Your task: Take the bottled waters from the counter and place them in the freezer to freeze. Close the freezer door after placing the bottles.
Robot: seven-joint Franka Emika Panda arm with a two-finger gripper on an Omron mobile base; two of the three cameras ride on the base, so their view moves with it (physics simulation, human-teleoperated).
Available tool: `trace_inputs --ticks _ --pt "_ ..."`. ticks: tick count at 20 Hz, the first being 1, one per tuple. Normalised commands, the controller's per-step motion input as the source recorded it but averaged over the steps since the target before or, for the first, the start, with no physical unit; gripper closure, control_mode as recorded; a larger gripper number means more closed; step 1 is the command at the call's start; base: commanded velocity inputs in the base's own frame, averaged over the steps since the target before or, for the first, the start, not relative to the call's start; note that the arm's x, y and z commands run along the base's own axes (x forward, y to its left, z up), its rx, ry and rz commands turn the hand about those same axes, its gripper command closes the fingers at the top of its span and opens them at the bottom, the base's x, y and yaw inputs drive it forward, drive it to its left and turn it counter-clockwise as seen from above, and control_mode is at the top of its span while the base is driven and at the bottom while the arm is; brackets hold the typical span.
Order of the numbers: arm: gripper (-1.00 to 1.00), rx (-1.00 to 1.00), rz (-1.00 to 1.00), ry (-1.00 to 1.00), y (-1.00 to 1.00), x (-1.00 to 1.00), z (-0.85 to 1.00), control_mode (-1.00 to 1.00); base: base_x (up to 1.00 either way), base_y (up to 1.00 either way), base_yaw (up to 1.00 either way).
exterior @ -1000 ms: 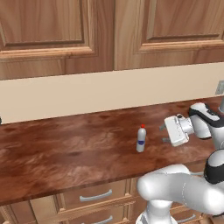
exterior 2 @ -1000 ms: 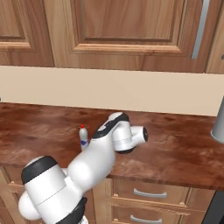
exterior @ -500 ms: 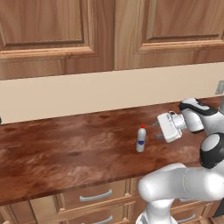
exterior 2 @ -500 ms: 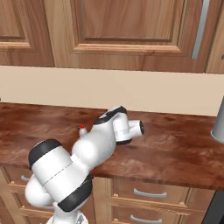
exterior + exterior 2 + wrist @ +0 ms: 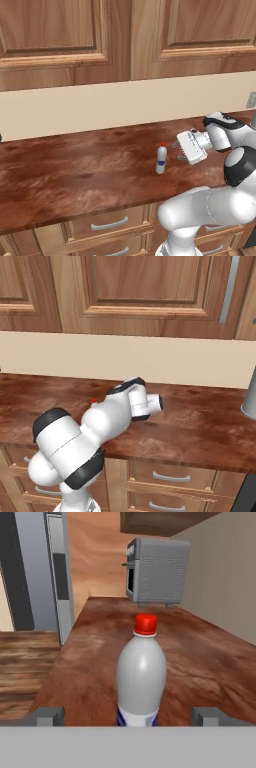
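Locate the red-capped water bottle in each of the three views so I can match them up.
Left base view: red-capped bottle stands mid-counter, just left of the gripper.
Right base view: its red cap alone peeks out at the arm's upper left edge.
Hand view: centre, upright, between the fingertips.
Shared landmark: the dark wood-grain counter.

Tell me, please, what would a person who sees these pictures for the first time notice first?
First, the small white plastic bottle with a red cap standing upright on the dark reddish-brown wooden counter. The white arm's open two-finger gripper is turned sideways toward it, close on its right but not touching. In the hand view the bottle stands centred between the two finger tips, with a grey boxy appliance far behind on the counter.
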Motion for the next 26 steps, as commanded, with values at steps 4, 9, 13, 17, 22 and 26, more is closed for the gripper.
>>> trace_inputs --ticks 4,9,13,17,22,26 --pt "-1.00 0.02 0.00 0.00 0.16 -0.08 0.00 -1.00 0.00 0.00 0.00" --pt "-1.00 0.02 0.00 0.00 0.05 0.00 0.00 -1.00 0.00 0.00 0.00" --pt "-1.00 0.05 0.00 0.00 0.07 0.00 -0.06 -1.00 0.00 0.00 0.00" --pt "-1.00 0.04 0.00 0.00 0.09 0.05 -0.06 -1.00 0.00 0.00 0.00" --pt "-1.00 0.05 0.00 0.00 0.09 0.06 -0.04 -1.00 0.00 0.00 0.00" --pt "-1.00 0.06 0.00 0.00 0.03 0.00 -0.01 -1.00 0.00 0.00 0.00"
